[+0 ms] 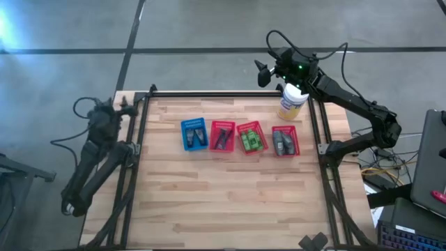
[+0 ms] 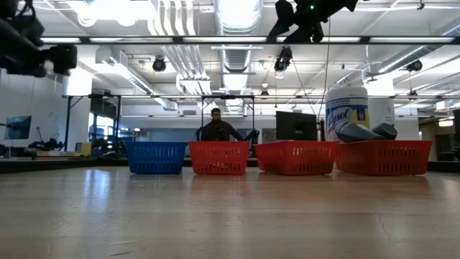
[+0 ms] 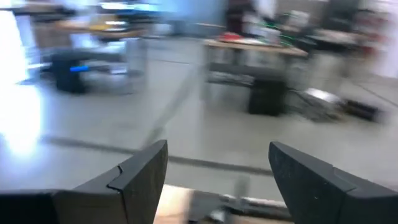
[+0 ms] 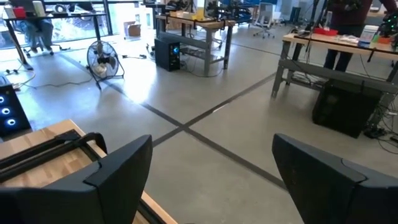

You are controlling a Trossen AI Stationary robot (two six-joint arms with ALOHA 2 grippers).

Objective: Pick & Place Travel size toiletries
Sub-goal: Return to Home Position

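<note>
— How do we find the jaws?
— We see both spread, empty: right jaws at the far right corner of the desk (image 1: 230,202), by the yellow canister (image 1: 291,101); left jaws at its far left corner.
— The toiletries (image 1: 221,137)?
— In the row of baskets (image 1: 194,123) mid-desk: green bottles (image 1: 252,141) and grey tubes (image 1: 282,143) in red ones.

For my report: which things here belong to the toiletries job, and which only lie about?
Job: green bottles, grey tubes, dark sticks, in red baskets; left gripper and right gripper, open near the far edge.
Lying about: yellow canister.
</note>
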